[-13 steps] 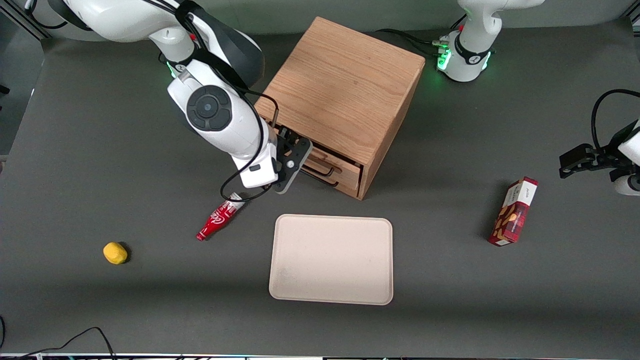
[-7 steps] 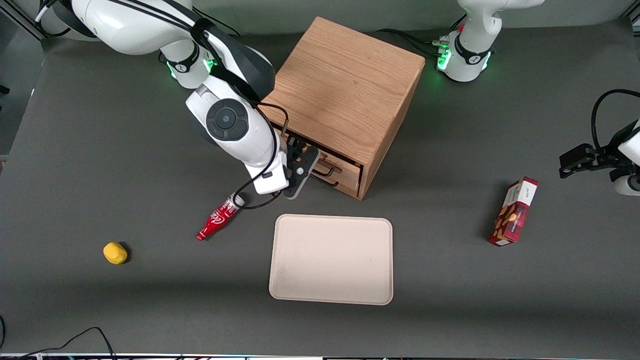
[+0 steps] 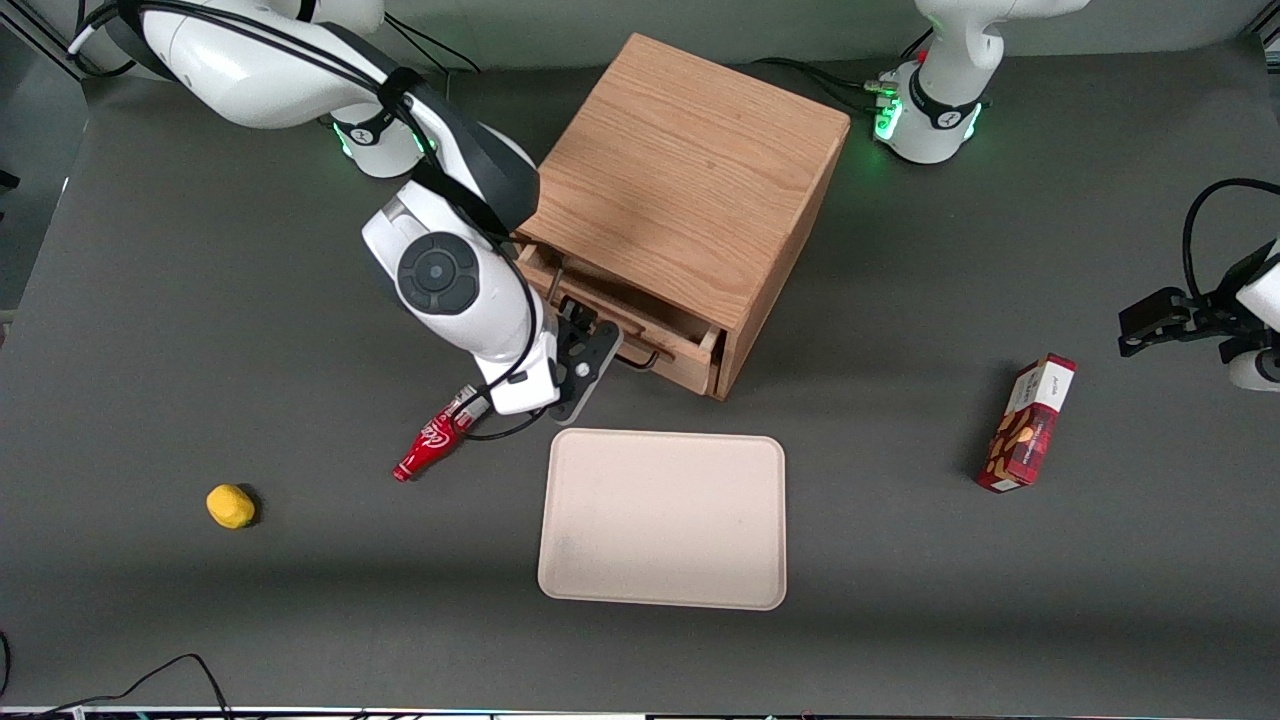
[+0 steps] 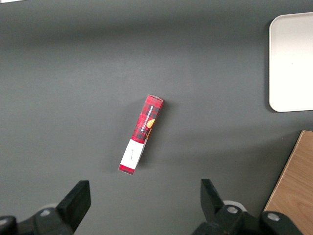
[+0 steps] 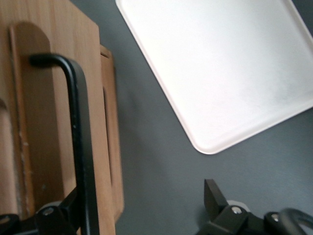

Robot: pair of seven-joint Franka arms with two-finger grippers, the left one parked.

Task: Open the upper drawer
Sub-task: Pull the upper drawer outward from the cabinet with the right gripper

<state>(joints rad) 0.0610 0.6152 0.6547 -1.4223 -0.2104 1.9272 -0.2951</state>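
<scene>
Front view – cabinet: an oak cube (image 3: 690,165) stands on the dark counter (image 3: 200,300), its drawer front turned toward the camera and toward the working arm's end.
Front view – upper drawer: the upper drawer (image 3: 640,335) stands pulled a short way out of the cabinet, its inside showing as a shadowed slot under the top board.
Front view – gripper: the right arm's gripper (image 3: 590,345) sits right at the drawer front, level with the upper drawer's black wire handle (image 3: 645,357).
Front view – tray: a pale tray (image 3: 662,520) lies nearer the camera than the cabinet.
Front view – others: a red bottle (image 3: 432,444) lies just beside the wrist; a yellow lump (image 3: 230,505) lies well apart, toward the working arm's end; a red carton (image 3: 1028,422) lies toward the parked arm's end.
Left wrist view – carton: the carton lies flat on the counter, with the tray's corner and a wooden edge in sight.
Right wrist view – jaws: they are spread wide, and the handle runs close beside one finger (image 5: 73,208); whether they touch is unclear.
Right wrist view – tray: its rounded corner lies near the cabinet front.
</scene>
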